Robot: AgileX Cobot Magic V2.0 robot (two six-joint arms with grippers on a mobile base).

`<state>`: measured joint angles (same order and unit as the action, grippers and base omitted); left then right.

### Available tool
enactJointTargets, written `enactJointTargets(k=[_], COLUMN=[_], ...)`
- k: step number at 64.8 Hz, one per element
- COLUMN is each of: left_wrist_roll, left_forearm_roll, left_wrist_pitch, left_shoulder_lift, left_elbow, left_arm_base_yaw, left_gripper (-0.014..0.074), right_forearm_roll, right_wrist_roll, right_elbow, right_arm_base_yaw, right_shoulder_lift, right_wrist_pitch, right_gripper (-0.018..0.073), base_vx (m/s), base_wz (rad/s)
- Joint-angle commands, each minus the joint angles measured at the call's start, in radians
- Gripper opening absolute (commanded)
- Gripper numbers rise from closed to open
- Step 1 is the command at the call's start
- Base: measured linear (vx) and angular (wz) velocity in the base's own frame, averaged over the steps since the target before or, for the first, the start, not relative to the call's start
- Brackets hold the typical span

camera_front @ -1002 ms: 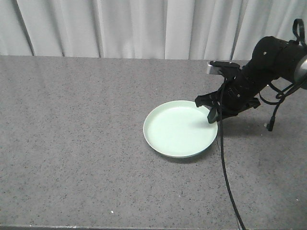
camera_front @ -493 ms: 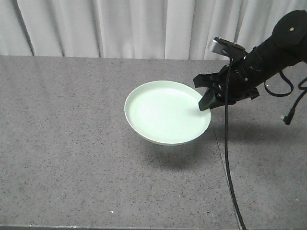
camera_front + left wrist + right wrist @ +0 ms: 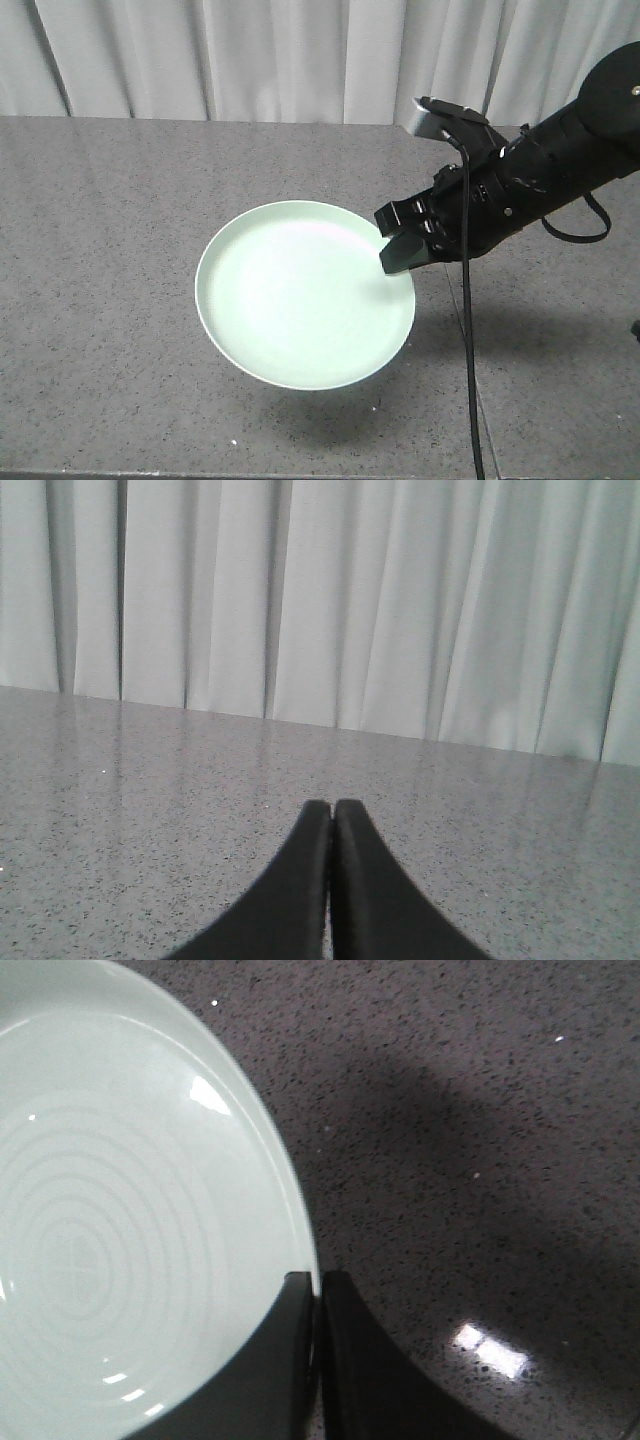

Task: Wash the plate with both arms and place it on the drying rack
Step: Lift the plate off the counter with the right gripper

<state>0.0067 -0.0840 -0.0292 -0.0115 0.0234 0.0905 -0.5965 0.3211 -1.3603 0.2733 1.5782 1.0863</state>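
The pale mint-green plate [image 3: 300, 295] hangs in the air above the grey counter, tilted, with its shadow on the stone below. My right gripper [image 3: 398, 248] is shut on the plate's right rim; the black right arm [image 3: 540, 175] reaches in from the right. In the right wrist view the plate [image 3: 110, 1220] fills the left side and my right gripper [image 3: 317, 1282] pinches its rim, one finger inside and one outside. My left gripper [image 3: 332, 808] is shut with nothing between its fingers, low over bare counter and facing the curtain. The drying rack is out of view.
A speckled grey stone counter [image 3: 120, 250] runs across the scene, backed by a white curtain [image 3: 280, 55]. A black cable [image 3: 468, 350] hangs from the right arm down to the front edge of the counter.
The right gripper has lifted the plate off the counter and carried it left and toward the camera. The plate now looks larger and more tilted.
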Motion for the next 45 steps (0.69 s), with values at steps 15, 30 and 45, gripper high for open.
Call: enactJointTargets(k=[15, 30, 45], left_wrist_roll=[-0.007, -0.007, -0.007], left_forearm_roll=[-0.003, -0.003, -0.003], left_wrist_pitch=[-0.078, -0.078, -0.078], left_shoulder_lift=[-0.014, -0.014, -0.014], left_elbow=[-0.023, -0.023, -0.023], left_arm_base_yaw=[-0.007, -0.007, -0.007], left_gripper=[-0.0006, -0.0006, -0.0006], right_forearm_roll=[-0.036, -0.037, -0.043], right_wrist_roll=[0.006, 0.007, 0.006], right_elbow=[0.045, 0.056, 0.056], right_arm_base_yaw=[0.028, 0.028, 0.028], right_shoulder_lift=[-0.132, -0.161, -0.161], right_wrist_pitch=[-0.033, -0.01, 0.015], right_gripper=[-0.0004, -0.0004, -0.0004], base_vx=[0.0, 0.0, 0.0], base_wz=[0.0, 0.0, 0.0])
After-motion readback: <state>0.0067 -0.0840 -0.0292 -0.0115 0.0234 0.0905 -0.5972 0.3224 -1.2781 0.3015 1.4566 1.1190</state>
